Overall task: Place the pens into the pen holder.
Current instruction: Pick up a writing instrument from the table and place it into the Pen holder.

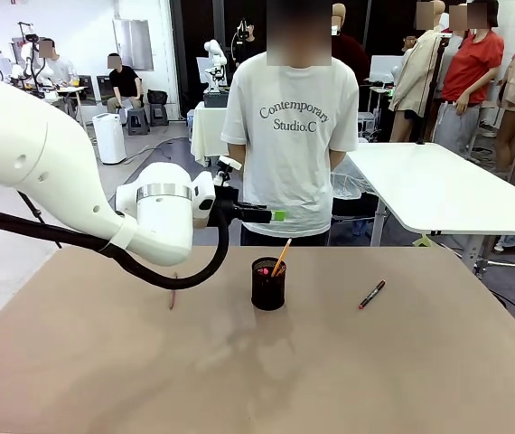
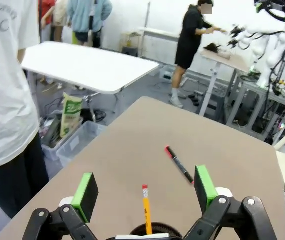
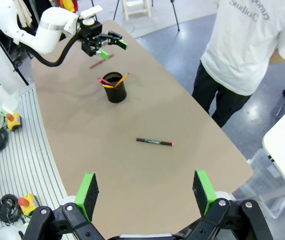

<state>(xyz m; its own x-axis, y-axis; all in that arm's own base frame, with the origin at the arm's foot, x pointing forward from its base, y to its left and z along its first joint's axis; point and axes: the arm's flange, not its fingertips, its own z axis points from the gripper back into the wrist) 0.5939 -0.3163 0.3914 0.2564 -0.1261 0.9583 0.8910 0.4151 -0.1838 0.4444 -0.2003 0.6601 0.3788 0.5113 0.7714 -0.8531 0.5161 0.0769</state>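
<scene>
The black mesh pen holder [image 1: 268,287] stands mid-table with an orange-yellow pencil [image 1: 281,258] leaning out of it. My left gripper [image 1: 274,215] hovers open above and just behind the holder. In the left wrist view the open left gripper [image 2: 145,192] has nothing between its fingers, and the pencil [image 2: 146,214] rises from the holder's rim [image 2: 158,230] below them. A black pen with red ends [image 1: 371,295] lies right of the holder. A reddish-brown pen [image 1: 173,299] lies left of it, under the arm's cable. My right gripper [image 3: 146,192] is open, high up and well back from the black pen [image 3: 154,142].
A person in a white T-shirt [image 1: 290,136] stands at the table's far edge. A white table [image 1: 438,185] stands behind on the right. Bare tabletop [image 1: 239,380] stretches across the near side.
</scene>
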